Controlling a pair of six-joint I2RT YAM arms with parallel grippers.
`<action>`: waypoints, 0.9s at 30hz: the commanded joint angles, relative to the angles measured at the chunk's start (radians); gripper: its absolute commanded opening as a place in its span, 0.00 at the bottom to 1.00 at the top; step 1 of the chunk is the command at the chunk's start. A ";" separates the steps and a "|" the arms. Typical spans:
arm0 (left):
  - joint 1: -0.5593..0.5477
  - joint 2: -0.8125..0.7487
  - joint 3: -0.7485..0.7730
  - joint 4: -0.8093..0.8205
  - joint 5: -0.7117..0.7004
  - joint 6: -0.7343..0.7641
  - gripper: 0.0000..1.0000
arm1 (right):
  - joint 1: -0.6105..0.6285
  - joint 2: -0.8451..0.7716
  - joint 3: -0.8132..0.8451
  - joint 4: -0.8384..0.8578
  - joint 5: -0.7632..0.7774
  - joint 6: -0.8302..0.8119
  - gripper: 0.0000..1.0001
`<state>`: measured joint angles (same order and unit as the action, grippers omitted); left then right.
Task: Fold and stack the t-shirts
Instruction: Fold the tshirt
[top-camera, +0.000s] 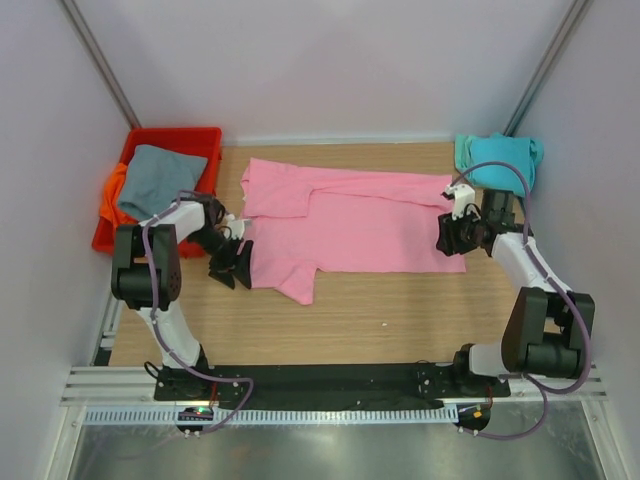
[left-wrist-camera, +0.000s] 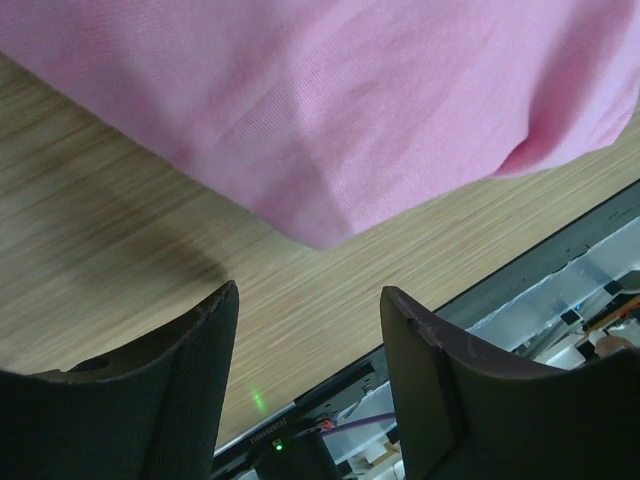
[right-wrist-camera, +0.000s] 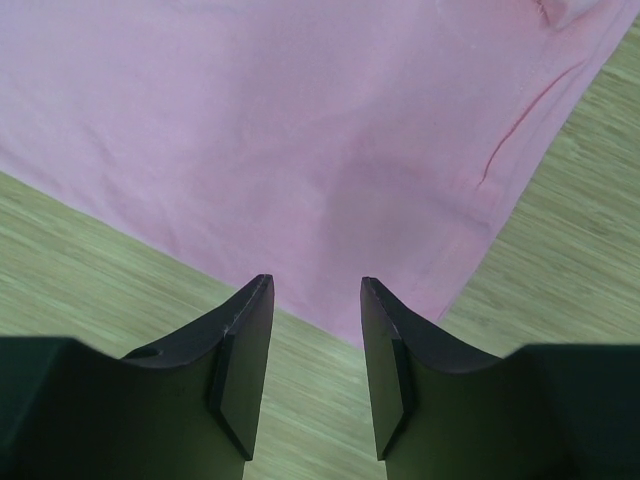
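Note:
The pink t-shirt (top-camera: 345, 225) lies spread across the middle of the table, partly folded along its top. My left gripper (top-camera: 231, 262) is open and empty at the shirt's left edge, by the sleeve (left-wrist-camera: 330, 110). My right gripper (top-camera: 450, 233) is open and empty at the shirt's right hem (right-wrist-camera: 300, 140), its fingertips just off the cloth corner. The teal t-shirt (top-camera: 497, 157) lies folded at the back right corner. The grey t-shirt (top-camera: 160, 180) sits on top in the red bin, with the orange t-shirt (top-camera: 110, 196) hanging over the bin's left wall.
The red plastic bin (top-camera: 200, 140) stands at the back left corner. A black rail (top-camera: 330, 383) runs along the near table edge, also seen in the left wrist view (left-wrist-camera: 560, 240). Bare wood lies in front of the pink shirt.

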<state>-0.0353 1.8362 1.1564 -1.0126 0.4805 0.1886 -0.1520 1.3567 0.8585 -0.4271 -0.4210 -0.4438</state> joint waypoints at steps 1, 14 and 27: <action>-0.005 0.034 0.029 -0.038 0.047 0.035 0.59 | 0.003 0.044 -0.004 0.096 0.007 -0.029 0.46; -0.057 0.110 0.080 -0.046 0.106 0.043 0.52 | 0.003 0.243 0.021 0.146 -0.001 -0.009 0.45; -0.067 0.069 0.216 -0.144 0.193 0.057 0.00 | 0.003 0.234 -0.007 0.160 0.019 -0.007 0.45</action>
<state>-0.0986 1.9549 1.2850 -1.0874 0.6048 0.2226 -0.1520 1.6127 0.8501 -0.2993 -0.4053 -0.4534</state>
